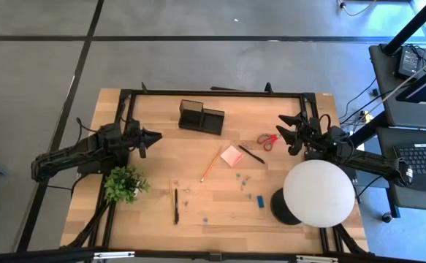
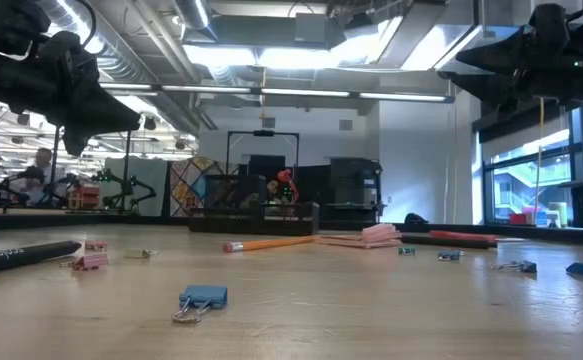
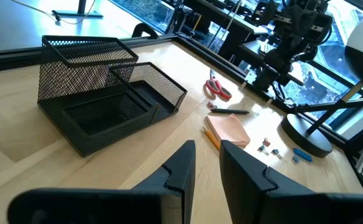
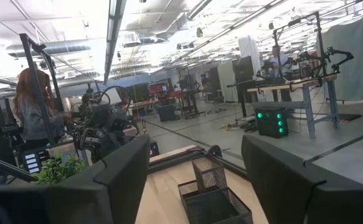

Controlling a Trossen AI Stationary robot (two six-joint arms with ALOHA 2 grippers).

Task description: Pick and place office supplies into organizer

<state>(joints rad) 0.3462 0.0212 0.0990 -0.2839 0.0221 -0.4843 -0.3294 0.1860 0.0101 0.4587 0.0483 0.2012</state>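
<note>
left gripper (image 1: 156, 136): raised off the table at the left side, pointing toward the middle. Fingers (image 3: 180, 169) close together with a narrow gap, nothing between them.
right gripper (image 1: 282, 129): raised at the right side, just beside the scissors, pointing toward the middle. Fingers (image 4: 128, 180) spread wide, holding nothing.
organizer (image 1: 201, 116): black mesh, far-centre of the table (image 1: 154, 226). Taller square cup on the left, lower tray on the right. Both compartments look empty in the left wrist view.
scissors (image 1: 267, 140): red handles, flat on the table, just in front of the right gripper.
sticky-note pad (image 1: 231, 155): pink, near table centre.
pencil (image 1: 211, 164): orange, diagonal, just left of the pad; whether it touches the pad, cannot tell.
black pen (image 1: 252, 154): diagonal, between pad and scissors; one end at the pad's corner.
second black pen (image 1: 175, 205): lies front to back, near the front-left, right beside a yellow pencil.
blue block (image 1: 259, 200): just left of the lamp base.
clips (image 1: 243, 179): small, scattered between pad and blue block; a few more near the second pen. A blue binder clip (image 2: 200, 300) sits closest to the low camera.
potted plant (image 1: 123, 183): green, left edge of the table, near the left arm.
globe lamp (image 1: 318, 192): white globe on a round black base, front-right.
background: a person (image 4: 37, 112) is seated at a bench beyond the table.
</note>
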